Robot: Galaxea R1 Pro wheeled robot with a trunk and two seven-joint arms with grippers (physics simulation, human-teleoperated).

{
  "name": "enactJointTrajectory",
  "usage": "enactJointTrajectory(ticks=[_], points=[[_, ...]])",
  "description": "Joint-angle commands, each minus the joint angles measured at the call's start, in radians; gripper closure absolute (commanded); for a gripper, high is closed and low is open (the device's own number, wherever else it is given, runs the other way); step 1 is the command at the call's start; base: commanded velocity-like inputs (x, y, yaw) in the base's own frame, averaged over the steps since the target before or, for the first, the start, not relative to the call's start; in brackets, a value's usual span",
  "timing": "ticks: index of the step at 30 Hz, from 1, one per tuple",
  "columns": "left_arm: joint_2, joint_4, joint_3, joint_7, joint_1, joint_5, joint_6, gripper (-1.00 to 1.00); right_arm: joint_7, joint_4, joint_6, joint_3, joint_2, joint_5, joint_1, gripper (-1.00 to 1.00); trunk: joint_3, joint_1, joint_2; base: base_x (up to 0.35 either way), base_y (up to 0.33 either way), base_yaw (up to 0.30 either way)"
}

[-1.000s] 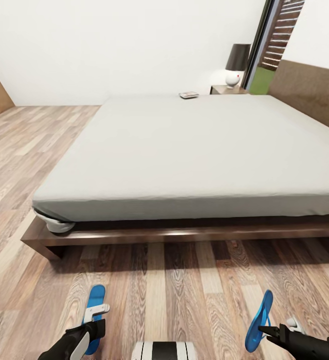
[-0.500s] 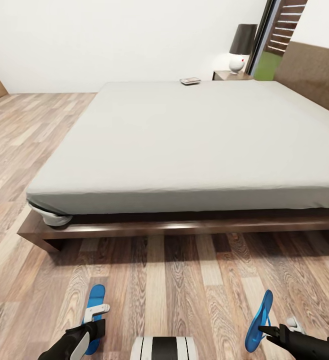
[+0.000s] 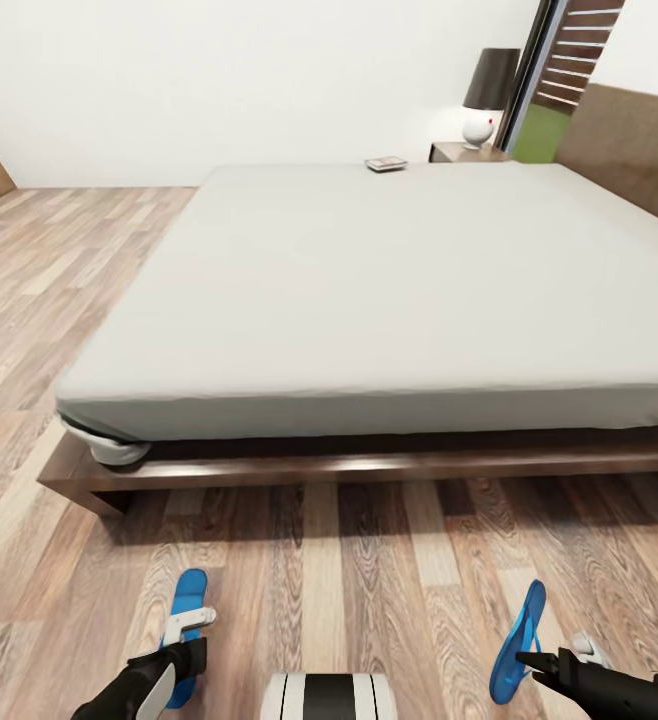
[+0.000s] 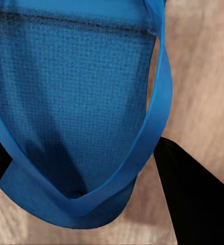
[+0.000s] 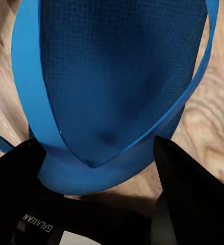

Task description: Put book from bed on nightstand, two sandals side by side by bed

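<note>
Sandals [image 3: 185, 625] unmoved in both grippers' fingers [image 3: 191, 620]

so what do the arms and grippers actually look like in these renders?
Both arms are matte black with white shell segments near the wrists. The left gripper and right gripper end in black, tapered, wedge-like fingers. White lettering "GALAXEA" sits on the right gripper's black body in the right wrist view. No cables visible.

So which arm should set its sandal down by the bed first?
Probably the left: its sandal lies nearly flat in the left pincer over the floor, while the right pincer holds its sandal on edge. Both sit equally far from the bed.
</note>
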Motion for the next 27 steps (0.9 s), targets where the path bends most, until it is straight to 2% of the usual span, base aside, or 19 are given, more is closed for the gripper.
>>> enactJointTrajectory(ticks=[1,14,21,27], points=[[0.0,-0.002,0.0,0.001,0.0,0.009,0.006,1.0,0.006,-0.001,0.008,-0.007,0.001,0.007,-0.001,1.0,-0.001,0.0,0.0,0.249,0.24,0.0],[0.0,-0.002,0.0,0.001,0.0,0.009,0.006,1.0,0.006,-0.001,0.008,-0.007,0.001,0.007,-0.001,1.0,-0.001,0.0,0.0,0.214,0.241,0.0],[0.0,-0.002,0.0,0.001,0.0,0.009,0.006,1.0,0.006,-0.001,0.008,-0.007,0.001,0.007,-0.001,1.0,-0.001,0.0,0.0,0.029,0.04,0.0],[0.002,-0.002,0.002,0.001,0.0,0.012,0.006,1.0,0.006,-0.001,0.008,-0.007,0.001,0.007,-0.001,1.0,-0.001,0.0,0.0,0.007,0.223,0.0]])
